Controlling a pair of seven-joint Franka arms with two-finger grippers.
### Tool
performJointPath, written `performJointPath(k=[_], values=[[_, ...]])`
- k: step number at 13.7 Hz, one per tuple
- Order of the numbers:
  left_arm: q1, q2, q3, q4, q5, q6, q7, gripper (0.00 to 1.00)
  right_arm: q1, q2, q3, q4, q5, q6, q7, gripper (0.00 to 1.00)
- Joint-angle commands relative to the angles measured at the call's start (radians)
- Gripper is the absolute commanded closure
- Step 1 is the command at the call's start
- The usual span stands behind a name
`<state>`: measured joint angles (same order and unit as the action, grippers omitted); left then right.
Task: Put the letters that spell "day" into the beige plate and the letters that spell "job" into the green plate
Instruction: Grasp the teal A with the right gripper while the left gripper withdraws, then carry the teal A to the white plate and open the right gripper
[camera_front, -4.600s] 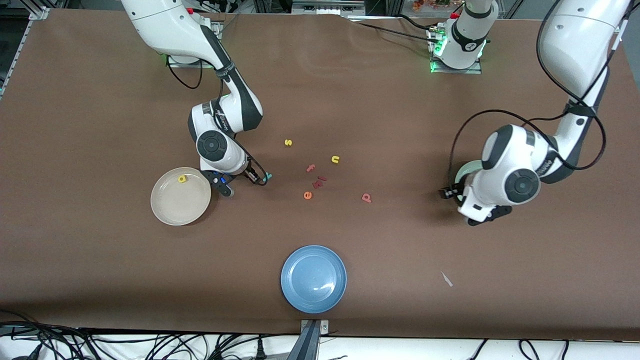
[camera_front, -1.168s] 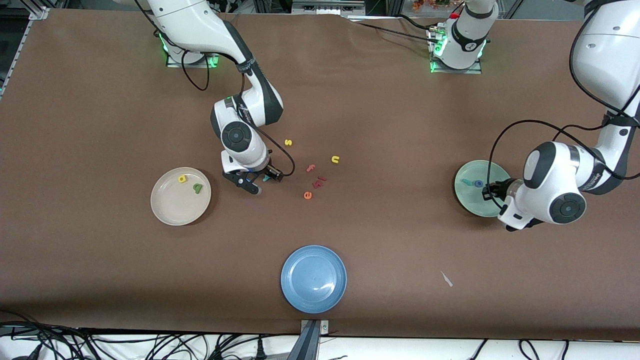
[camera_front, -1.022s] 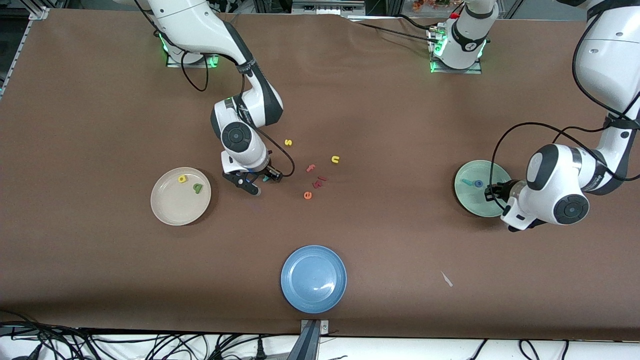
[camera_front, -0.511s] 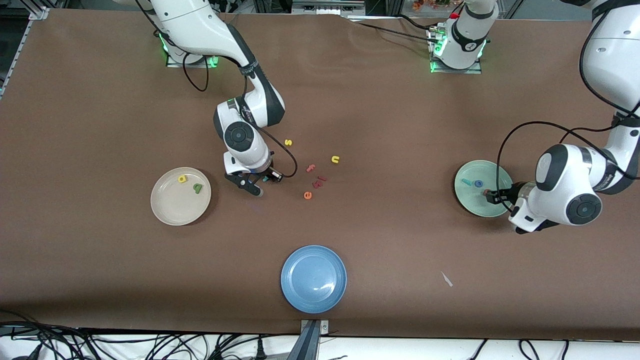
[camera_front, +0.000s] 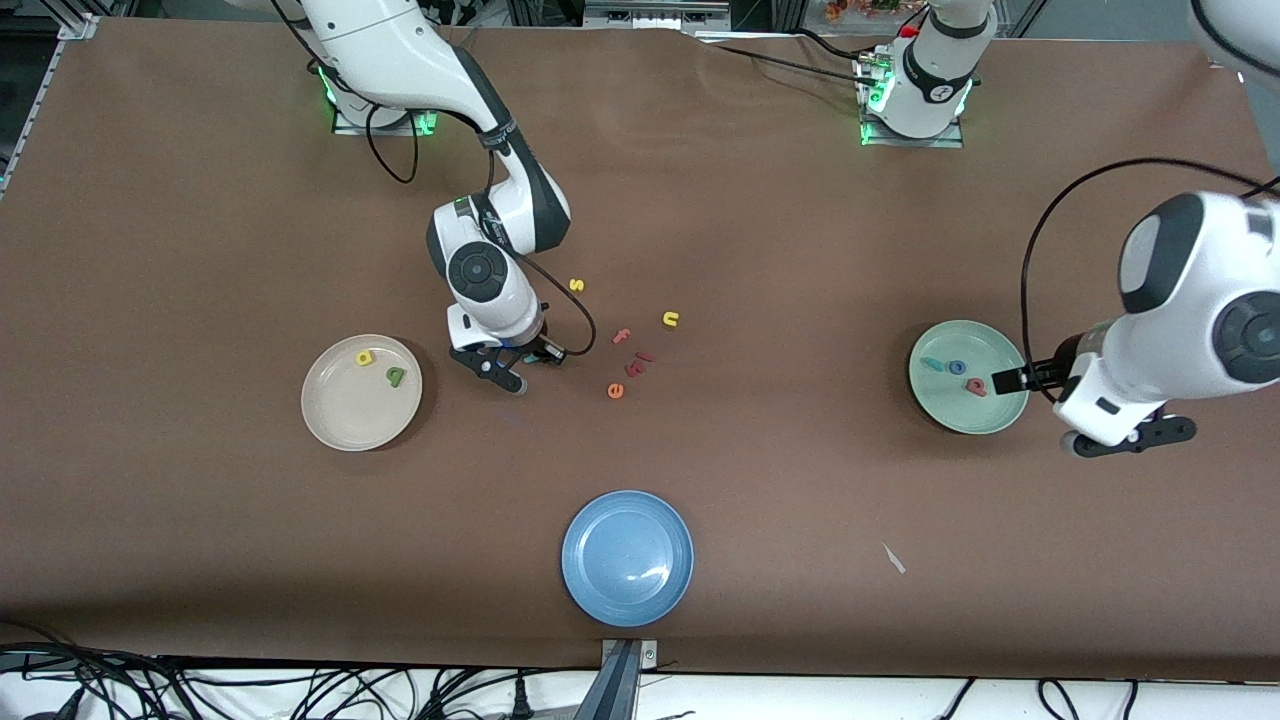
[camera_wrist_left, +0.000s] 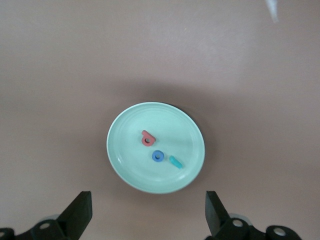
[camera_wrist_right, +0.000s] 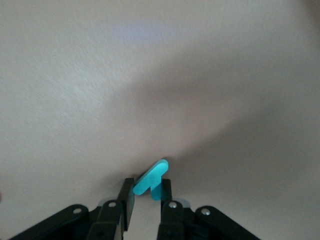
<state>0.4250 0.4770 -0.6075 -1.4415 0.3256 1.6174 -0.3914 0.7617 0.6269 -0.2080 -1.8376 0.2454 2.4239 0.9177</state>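
left hand (camera_wrist_left: 147, 217) gaping, rising off green plate (camera_front: 1005, 412): b (camera_front: 976, 386) now lying beside o (camera_front: 957, 368) and j (camera_front: 934, 364), "job" complete | right hand (camera_front: 527, 356) now clamping y (camera_wrist_right: 150, 179) on worktop; d (camera_front: 364, 357), a (camera_front: 396, 376) waiting in beige plate (camera_front: 335, 420) | y going there next

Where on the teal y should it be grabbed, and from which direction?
By its forked end, from above: the teal y is flat and thin, and the fork fits between the fingers. The right hand is shut on it that way. The left hand hangs open over the green plate.
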Motion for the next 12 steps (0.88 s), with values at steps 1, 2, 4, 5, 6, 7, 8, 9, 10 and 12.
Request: performJointPath(k=[1,2,4,5,6,7,8,9,10,12], values=[[0.004,0.011,-0.029,0.123,0.016,-0.086,0.125,0.01,0.005,-0.051,-0.071,0.032,-0.008,-0.133,-0.112,0.79],[0.003,0.009,-0.031,0.153,0.015,-0.093,0.146,0.00,0.005,-0.061,-0.111,0.034,-0.006,-0.172,-0.185,0.79],[0.003,0.009,-0.043,0.193,0.015,-0.131,0.160,0.00,0.004,-0.075,-0.192,0.026,-0.001,-0.256,-0.371,0.78],[-0.002,0.011,-0.041,0.205,0.015,-0.137,0.198,0.00,0.002,-0.075,-0.230,0.021,0.003,-0.273,-0.454,0.78],[-0.014,0.011,-0.032,0.205,0.013,-0.137,0.245,0.01,-0.001,-0.075,-0.261,0.015,0.005,-0.273,-0.520,0.78],[-0.053,0.011,-0.006,0.207,0.015,-0.137,0.282,0.01,-0.004,-0.073,-0.287,0.005,0.006,-0.273,-0.581,0.78],[-0.099,0.005,0.061,0.217,0.004,-0.137,0.296,0.01,-0.027,-0.066,-0.298,0.001,0.009,-0.272,-0.644,0.78],[-0.142,-0.011,0.125,0.230,-0.044,-0.137,0.299,0.02,-0.075,-0.059,-0.298,0.001,0.011,-0.266,-0.704,0.78],[-0.181,-0.023,0.199,0.231,-0.124,-0.136,0.302,0.02,-0.129,-0.050,-0.294,0.003,0.021,-0.256,-0.776,0.78],[-0.271,-0.061,0.351,0.231,-0.222,-0.126,0.318,0.02,-0.208,-0.027,-0.281,0.004,0.147,-0.255,-0.935,0.76]])
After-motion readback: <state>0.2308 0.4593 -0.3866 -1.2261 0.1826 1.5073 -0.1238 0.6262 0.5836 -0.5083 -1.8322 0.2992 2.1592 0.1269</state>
